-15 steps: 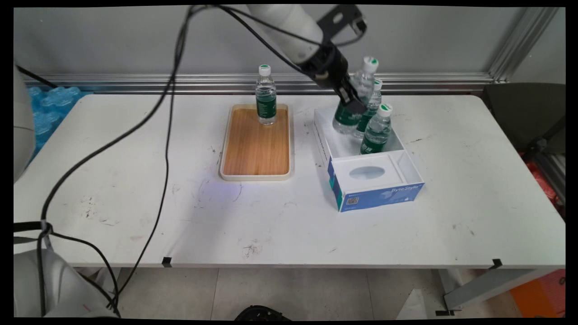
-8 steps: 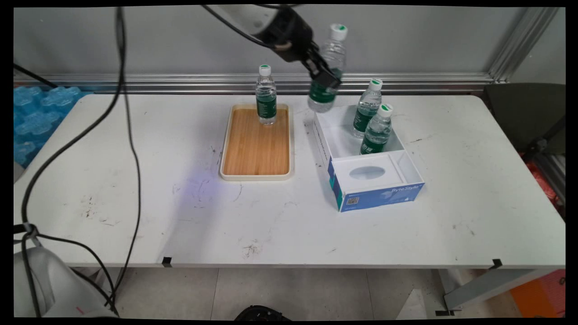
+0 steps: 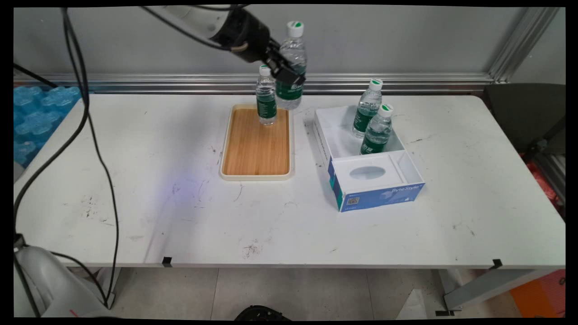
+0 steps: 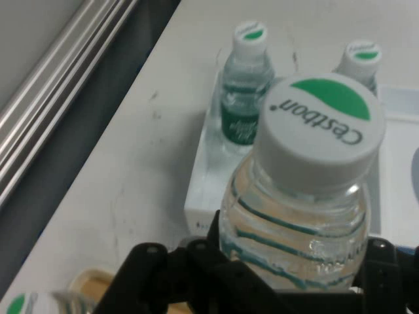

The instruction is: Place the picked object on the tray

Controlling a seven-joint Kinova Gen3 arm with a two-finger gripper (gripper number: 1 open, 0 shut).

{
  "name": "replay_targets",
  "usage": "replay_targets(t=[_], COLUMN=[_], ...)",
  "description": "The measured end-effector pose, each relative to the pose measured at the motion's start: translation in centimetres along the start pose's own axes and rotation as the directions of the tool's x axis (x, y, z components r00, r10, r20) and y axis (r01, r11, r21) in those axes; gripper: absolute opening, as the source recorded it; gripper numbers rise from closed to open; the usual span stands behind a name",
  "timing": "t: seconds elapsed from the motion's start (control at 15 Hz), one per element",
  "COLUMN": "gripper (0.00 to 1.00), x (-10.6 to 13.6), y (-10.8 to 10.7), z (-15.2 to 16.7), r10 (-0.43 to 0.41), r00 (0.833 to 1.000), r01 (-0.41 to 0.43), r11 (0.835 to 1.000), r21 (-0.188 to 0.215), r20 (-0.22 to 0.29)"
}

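The white arm reaches in from the upper left, raised well above the white tabletop (image 3: 135, 149), its black two-finger pincer (image 3: 285, 74) angled down and to the right. The pincer is closed round the green-labelled middle of a clear plastic water bottle with a white cap (image 3: 292, 67), which it holds upright in the air over the far end of the wooden tray with a cream rim (image 3: 256, 153). A second clear bottle with a green label (image 3: 265, 95) stands on that far end of the tray, partly behind the held one.

In the hand view the held bottle's cap (image 4: 319, 131) reads "Cestbon" beside a green patch. The blue-and-white open cardboard box (image 3: 377, 192) to the tray's right is lettered "ByteStyle"; two more clear green-labelled bottles (image 3: 373, 124) stand in its far compartment. A black fingertip of the pincer shows in front of the held bottle, and the small print on the labels cannot be read.
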Motion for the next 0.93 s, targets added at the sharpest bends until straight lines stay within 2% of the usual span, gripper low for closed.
replay_targets(t=[0.4,0.93], gripper=[0.0,0.0], x=[-4.8,-9.0], y=[-0.7,-1.4], z=[1.0,3.4], r10=[-0.037,-0.055], r00=[0.999,0.998], r01=[0.037,0.054], r11=[0.999,0.998], r21=[0.018,0.019], r20=[-0.002,0.009])
